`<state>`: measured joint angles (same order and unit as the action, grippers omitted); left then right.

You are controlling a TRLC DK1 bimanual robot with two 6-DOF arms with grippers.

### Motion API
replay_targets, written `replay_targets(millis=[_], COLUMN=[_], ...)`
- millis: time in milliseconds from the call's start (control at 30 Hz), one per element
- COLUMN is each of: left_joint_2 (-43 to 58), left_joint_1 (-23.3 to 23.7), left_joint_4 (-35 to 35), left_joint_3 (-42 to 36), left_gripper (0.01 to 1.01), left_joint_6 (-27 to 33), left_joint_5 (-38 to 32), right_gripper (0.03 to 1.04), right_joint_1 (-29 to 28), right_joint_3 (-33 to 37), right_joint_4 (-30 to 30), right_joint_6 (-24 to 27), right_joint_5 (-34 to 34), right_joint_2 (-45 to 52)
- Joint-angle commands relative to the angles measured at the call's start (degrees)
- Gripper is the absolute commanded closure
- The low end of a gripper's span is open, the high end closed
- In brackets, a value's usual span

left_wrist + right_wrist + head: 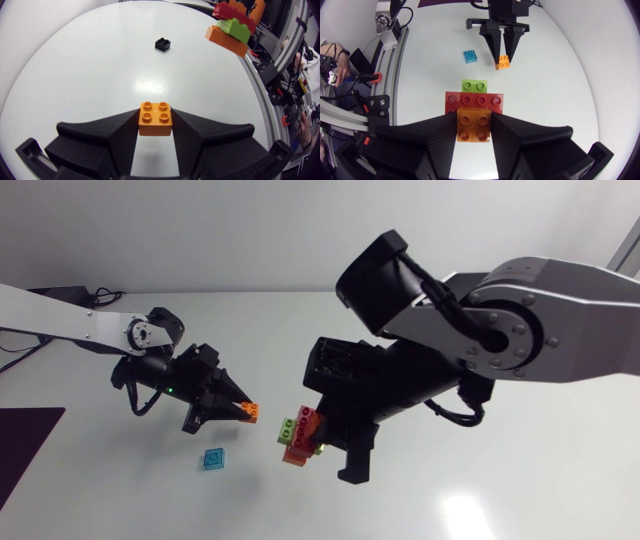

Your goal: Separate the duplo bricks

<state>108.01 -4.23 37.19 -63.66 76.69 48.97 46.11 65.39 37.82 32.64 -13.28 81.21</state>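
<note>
Closest to my left wrist camera is the left tool [155, 120]. Its two black wedge fingers are clamped on the flanks of a small square orange plastic brick with four studs [155, 116], which hangs above the white table [75, 75] and touches nothing else. On the other arm, the right tool [474, 131] pinches the orange end brick [474, 127] of a staggered stack of orange, red and green plastic bricks [467, 102], likewise held off the table. Seen from above, that stack sits near the middle of the table, at about 4 o'clock from the left tool's tip, near it but apart. A translucent blue square brick [213, 459] lies on the table at 7 o'clock from that tip. A black square brick [162, 44] lies further out ahead of the left tool.

My read is that three bricks are loose and the stack is yet to be split. To do this well, I'd set the orange brick down beside the blue one, well apart from the stack. Then I'd grip the green brick [474, 85] by its side walls and peel it off with a tilt, not a straight pull, while the right tool grips firmly.

The red brick [490, 101] is the long one, and its long axis runs crosswise to the right tool's fingers. The stack's studs face the right wrist camera, and the green brick projects furthest ahead of the tool. The loose orange brick is square, with its studs toward its own wrist camera.
</note>
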Motion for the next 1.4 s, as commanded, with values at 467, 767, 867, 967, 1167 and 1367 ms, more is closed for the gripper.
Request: replay_targets(millis=[467,767,867,967,1167,1367], left_joint_2=[5.3,5.4,3.1,-1.9,-11.4,-17.0], left_joint_1=[-0.7,-1.3,-1.2,-1.7,-5.0,-7.5], left_joint_4=[-9.6,-10.5,-10.4,-9.4,-2.6,4.0], left_joint_3=[6.1,6.9,7.0,7.8,8.3,7.1], left_gripper=[0.526,0.238,0.151,0.138,0.136,0.141], left_joint_6=[-2.1,-2.2,-3.3,-5.1,-5.8,-5.8], left_joint_5=[-3.1,-4.3,-4.4,-4.1,-0.2,3.1], right_gripper=[0.79,0.79,0.79,0.79,0.79,0.79], right_joint_1=[0.7,0.7,0.7,0.7,1.7,1.9], right_joint_3=[-1.5,-1.8,-1.5,-1.4,-1.4,-1.5], right_joint_4=[2.2,2.0,1.9,1.6,1.4,0.8], right_joint_6=[0.8,0.8,0.8,0.8,0.8,0.8], right_joint_5=[0.1,0.0,0.0,-0.1,-0.3,-0.5], right_joint_2=[-1.3,-0.8,-0.3,0.4,1.6,2.2])
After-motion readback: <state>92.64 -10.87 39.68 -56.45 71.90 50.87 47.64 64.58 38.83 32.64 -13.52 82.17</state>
